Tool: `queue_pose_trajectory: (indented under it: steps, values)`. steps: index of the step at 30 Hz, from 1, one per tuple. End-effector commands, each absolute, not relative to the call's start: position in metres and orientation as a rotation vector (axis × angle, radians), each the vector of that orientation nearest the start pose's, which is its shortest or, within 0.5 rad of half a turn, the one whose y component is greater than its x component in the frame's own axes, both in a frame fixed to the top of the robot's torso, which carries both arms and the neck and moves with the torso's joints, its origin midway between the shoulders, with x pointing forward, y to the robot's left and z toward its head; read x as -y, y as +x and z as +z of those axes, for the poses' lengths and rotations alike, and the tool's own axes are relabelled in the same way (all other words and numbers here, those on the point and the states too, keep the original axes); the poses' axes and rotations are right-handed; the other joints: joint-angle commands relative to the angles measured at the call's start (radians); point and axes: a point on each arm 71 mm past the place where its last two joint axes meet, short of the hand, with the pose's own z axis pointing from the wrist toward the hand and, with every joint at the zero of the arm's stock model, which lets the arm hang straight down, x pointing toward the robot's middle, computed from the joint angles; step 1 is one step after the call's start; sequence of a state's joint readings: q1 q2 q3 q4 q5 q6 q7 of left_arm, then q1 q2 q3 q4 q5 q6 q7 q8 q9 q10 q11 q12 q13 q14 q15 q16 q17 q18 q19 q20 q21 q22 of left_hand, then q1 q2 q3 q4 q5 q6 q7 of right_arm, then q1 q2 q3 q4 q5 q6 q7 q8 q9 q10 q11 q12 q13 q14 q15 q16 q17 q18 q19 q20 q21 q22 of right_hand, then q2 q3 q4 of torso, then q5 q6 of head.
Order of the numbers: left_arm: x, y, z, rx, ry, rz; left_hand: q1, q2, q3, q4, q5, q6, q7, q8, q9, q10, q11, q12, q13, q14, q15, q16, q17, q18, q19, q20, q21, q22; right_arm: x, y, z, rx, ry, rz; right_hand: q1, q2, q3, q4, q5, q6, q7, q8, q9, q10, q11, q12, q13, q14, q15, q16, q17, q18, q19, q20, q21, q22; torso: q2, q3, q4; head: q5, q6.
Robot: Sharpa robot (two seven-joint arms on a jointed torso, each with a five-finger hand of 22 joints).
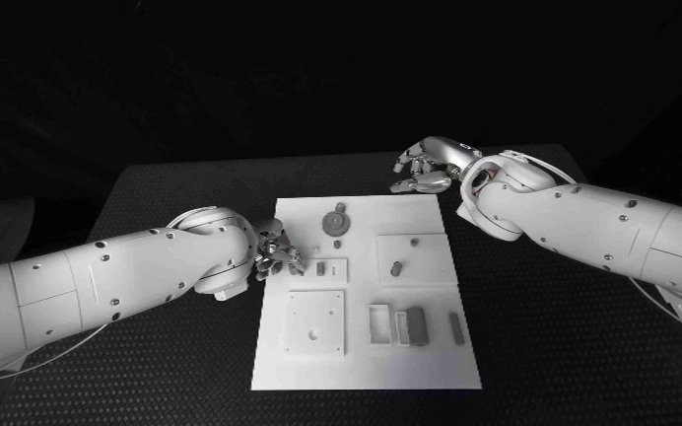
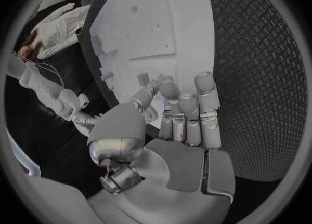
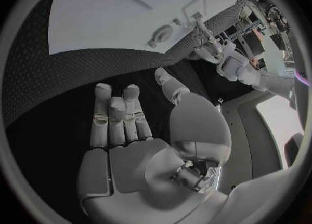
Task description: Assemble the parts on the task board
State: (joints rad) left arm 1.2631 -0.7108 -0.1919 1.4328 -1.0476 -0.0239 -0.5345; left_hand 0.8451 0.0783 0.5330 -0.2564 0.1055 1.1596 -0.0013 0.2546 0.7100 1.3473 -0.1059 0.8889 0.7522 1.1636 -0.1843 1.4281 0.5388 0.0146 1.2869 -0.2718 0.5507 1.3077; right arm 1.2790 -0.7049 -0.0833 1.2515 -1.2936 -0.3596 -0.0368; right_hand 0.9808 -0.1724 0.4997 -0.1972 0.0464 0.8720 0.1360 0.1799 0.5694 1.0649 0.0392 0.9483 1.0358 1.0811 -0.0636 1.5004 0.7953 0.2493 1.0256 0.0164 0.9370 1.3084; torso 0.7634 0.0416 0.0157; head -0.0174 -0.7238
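Note:
The white task board (image 1: 363, 288) lies in the middle of the black table. On it are a round grey disc (image 1: 337, 221), a small peg (image 1: 396, 268), a square plate (image 1: 315, 322) and several upright grey blocks (image 1: 415, 326). My left hand (image 1: 277, 256) sits at the board's left edge beside a small square recess (image 1: 330, 268). In the left wrist view its fingers (image 2: 185, 109) lie side by side, thumb towards the board (image 2: 156, 21), holding a small part at the fingertips. My right hand (image 1: 427, 168) hovers past the board's far edge. The right wrist view shows its palm (image 3: 137, 135) bare, fingers close together.
Black textured table (image 1: 554, 327) surrounds the board, with free room on both sides and in front. The table's far edge (image 1: 341, 158) runs just behind my right hand. My left hand (image 3: 208, 44) shows small in the right wrist view, at the board's (image 3: 111, 16) edge.

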Motion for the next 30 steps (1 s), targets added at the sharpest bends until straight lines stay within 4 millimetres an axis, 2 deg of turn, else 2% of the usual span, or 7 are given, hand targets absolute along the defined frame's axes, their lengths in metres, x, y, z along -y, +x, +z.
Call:
queue_pose_trajectory:
  steps: [1,30]
  values:
    - [-0.1863,0.4823,-0.2526,-2.308,-0.188,-0.324,0.0,0.009,0.015,0.01,0.005,0.008,-0.001,0.197,0.113,0.008,-0.003,0.004,0.002,0.009,-0.01,0.005,0.002,0.005,0.005,-0.005,0.005,0.022,0.2112,0.543,-0.1718,-1.621,-0.026,0.622,-0.01,-0.001,0.0,0.004,0.003,-0.009,0.019,0.006,-0.001,-0.005,0.002,0.004,-0.002,0.002,-0.002,0.002,-0.001,0.012,0.001,-0.004,-0.004,0.015,-0.001,-0.0003,0.0003,0.0,-0.001]
    - [-0.1788,0.484,-0.2554,-2.292,-0.142,-0.306,-0.001,0.003,0.019,0.012,0.023,0.01,-0.004,0.206,0.116,0.012,-0.006,0.008,0.002,0.013,-0.011,0.01,0.005,0.007,0.008,-0.006,0.013,0.022,0.2117,0.543,-0.1718,-1.622,-0.026,0.622,-0.009,-0.001,0.0,0.004,0.003,-0.009,0.019,0.006,-0.001,-0.006,0.002,0.005,-0.003,0.002,-0.002,0.002,-0.001,0.012,0.001,-0.005,-0.004,0.015,0.0,0.0005,-0.0003,0.0,-0.002]
